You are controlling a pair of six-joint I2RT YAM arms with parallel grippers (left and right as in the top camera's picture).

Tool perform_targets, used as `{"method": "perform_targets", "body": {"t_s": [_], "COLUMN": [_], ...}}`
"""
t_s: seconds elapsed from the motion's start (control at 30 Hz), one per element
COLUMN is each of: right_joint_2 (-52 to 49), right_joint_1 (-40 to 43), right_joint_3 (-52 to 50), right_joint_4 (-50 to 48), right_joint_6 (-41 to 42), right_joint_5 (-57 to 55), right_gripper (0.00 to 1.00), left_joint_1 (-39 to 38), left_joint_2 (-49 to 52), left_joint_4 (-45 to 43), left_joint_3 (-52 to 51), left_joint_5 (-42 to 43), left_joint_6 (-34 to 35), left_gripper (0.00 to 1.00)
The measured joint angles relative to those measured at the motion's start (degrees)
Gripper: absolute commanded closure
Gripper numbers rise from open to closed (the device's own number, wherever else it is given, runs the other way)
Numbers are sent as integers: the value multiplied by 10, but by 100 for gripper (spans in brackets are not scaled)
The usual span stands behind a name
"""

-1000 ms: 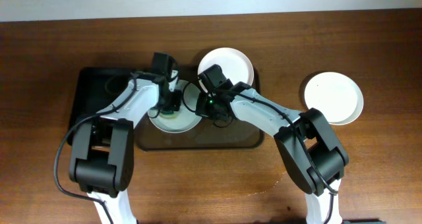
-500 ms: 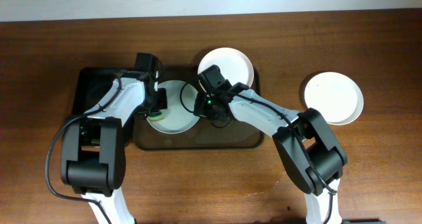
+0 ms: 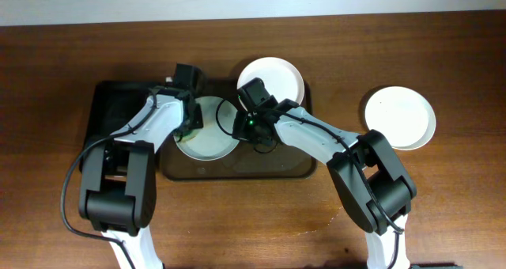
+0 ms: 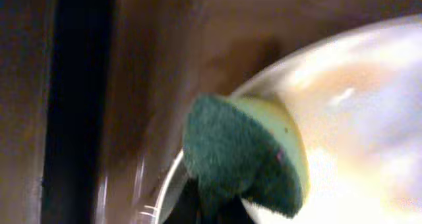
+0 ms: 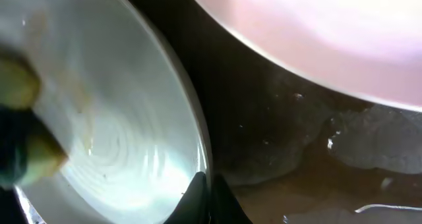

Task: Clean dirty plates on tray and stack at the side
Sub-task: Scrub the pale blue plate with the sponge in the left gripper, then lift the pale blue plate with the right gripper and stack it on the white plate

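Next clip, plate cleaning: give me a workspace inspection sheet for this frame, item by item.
Surface: brown wooden table.
Job's things: tray holds the middle plate, faintly smeared brown; rear plate overlaps its far edge; side plate sits on the table to the right.
Clutter: black tray at the left; sponge, green and yellow.
Grippers: left gripper, jaws shut on the sponge, which is on the middle plate; right gripper, jaws pinching that plate's rim.
Cables: black cable loops off the left arm.
Surroundings: pale wall strip beyond the table.
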State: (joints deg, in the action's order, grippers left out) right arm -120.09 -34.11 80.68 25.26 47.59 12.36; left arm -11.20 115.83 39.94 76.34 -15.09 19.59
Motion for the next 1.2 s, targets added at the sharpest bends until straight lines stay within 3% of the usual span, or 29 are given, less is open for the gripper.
{"method": "perform_targets", "body": {"t_s": [0.1, 0.17, 0.33, 0.43, 0.57, 0.67, 0.77, 0.87, 0.97, 1.03, 1.2], "right_joint_2": [-1, -1, -1, -1, -1, -1, -1, -1, -1, -1, -1], "right_joint_1": [1, 1, 2, 5, 6, 6, 6, 6, 6, 6, 6], "right_joint_3": [0, 0, 0, 0, 0, 0, 0, 0, 0, 0, 0], "right_joint_4": [2, 2, 6, 9, 9, 9, 9, 9, 9, 9, 9], "right_joint_6": [-4, -8, -12, -11, -11, -11, -10, -10, -11, -11, -11], "right_joint_5": [9, 9, 8, 8, 8, 8, 8, 8, 8, 8, 8], "right_gripper": [96, 96, 96, 96, 96, 96, 96, 96, 96, 96, 96], "left_joint_1": [-3, 2, 12, 12, 35, 56, 59, 59, 55, 51, 44], "left_joint_2": [-3, -6, -5, 2, 8, 7, -1, -7, -7, -5, 9], "left_joint_4": [120, 125, 50, 12, -51, -87, -48, 45, 109, 105, -34], "left_joint_3": [4, 4, -3, -9, -15, -12, -5, 3, 4, -4, -16], "left_joint_5": [19, 76, 308, 377, 395, 322, 226, 186, 231, 322, 418], "left_joint_6": [9, -26, -134, -156, -156, -116, -68, -50, -90, -131, -136], "left_gripper": [99, 99, 99, 100, 100, 99, 100, 99, 99, 99, 100]}}
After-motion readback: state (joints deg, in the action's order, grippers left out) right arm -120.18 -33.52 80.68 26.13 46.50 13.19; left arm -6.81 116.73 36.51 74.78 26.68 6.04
